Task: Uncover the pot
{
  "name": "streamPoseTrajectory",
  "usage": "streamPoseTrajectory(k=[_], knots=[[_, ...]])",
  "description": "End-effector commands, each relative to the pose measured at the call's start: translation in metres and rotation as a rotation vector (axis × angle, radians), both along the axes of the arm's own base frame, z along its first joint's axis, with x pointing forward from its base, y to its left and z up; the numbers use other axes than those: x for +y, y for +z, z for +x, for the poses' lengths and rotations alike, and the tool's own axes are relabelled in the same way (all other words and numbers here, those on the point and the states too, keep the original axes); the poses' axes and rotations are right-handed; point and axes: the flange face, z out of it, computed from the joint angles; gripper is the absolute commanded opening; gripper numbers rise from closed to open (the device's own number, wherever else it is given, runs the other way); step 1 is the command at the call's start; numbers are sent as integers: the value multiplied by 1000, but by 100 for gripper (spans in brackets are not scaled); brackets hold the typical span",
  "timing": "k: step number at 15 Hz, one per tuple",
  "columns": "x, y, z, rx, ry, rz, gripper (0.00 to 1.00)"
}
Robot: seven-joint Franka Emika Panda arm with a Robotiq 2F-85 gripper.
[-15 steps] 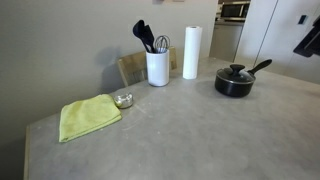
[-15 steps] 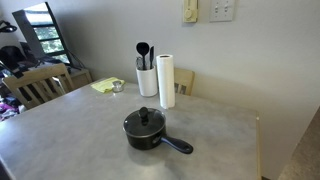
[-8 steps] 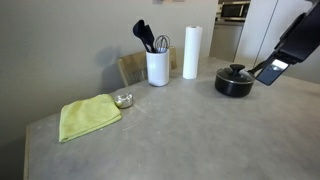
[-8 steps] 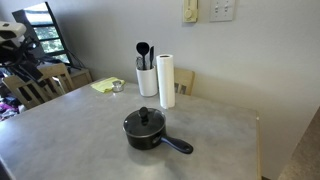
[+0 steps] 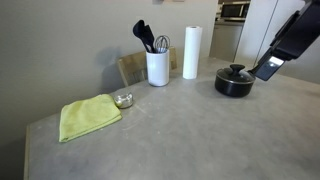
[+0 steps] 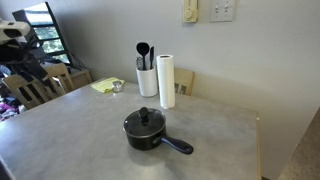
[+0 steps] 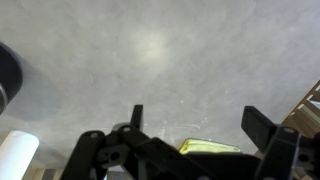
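The pot [image 5: 235, 84] is a small black saucepan on the grey table, toward the right; its long handle is partly hidden behind my arm. It also shows in an exterior view [image 6: 146, 134] with its handle pointing right. A round lid with a dark knob [image 6: 146, 114] sits on it. My gripper [image 5: 270, 68] hangs just right of the pot, above the table and apart from it. In the wrist view the gripper [image 7: 200, 122] has its fingers wide apart with nothing between them. A dark curved edge at the left of the wrist view [image 7: 8, 75] may be the pot.
A white utensil holder [image 5: 157, 67] and a paper towel roll [image 5: 191, 52] stand at the back of the table. A yellow cloth [image 5: 88, 116] and a small glass dish [image 5: 123, 100] lie at the left. A wooden chair [image 6: 40, 86] stands beyond the table edge.
My arm has come into view from the upper right and dropped down beside the pot. The pot and its lid have not moved.
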Motion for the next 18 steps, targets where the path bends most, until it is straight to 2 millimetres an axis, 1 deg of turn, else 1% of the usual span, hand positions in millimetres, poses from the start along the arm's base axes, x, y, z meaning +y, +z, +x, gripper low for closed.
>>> streamPoseTrajectory(k=[1, 4, 6, 7, 8, 9, 10, 12, 14, 17, 18], knots=[[-61, 3, 52, 23, 61, -62, 100], [-125, 7, 95, 60, 131, -166, 100], [-165, 1, 126, 134, 174, -237, 100], [-181, -3, 141, 157, 210, -268, 100], [-160, 11, 105, 94, 153, -215, 100], [-174, 8, 119, 113, 168, -236, 100], [-181, 2, 129, 125, 176, -246, 100], [-182, -6, 139, 138, 184, -251, 100], [-179, -6, 140, 140, 190, -252, 100], [-193, -20, 158, 126, 189, -286, 100], [-203, -23, 165, 130, 177, -289, 100]])
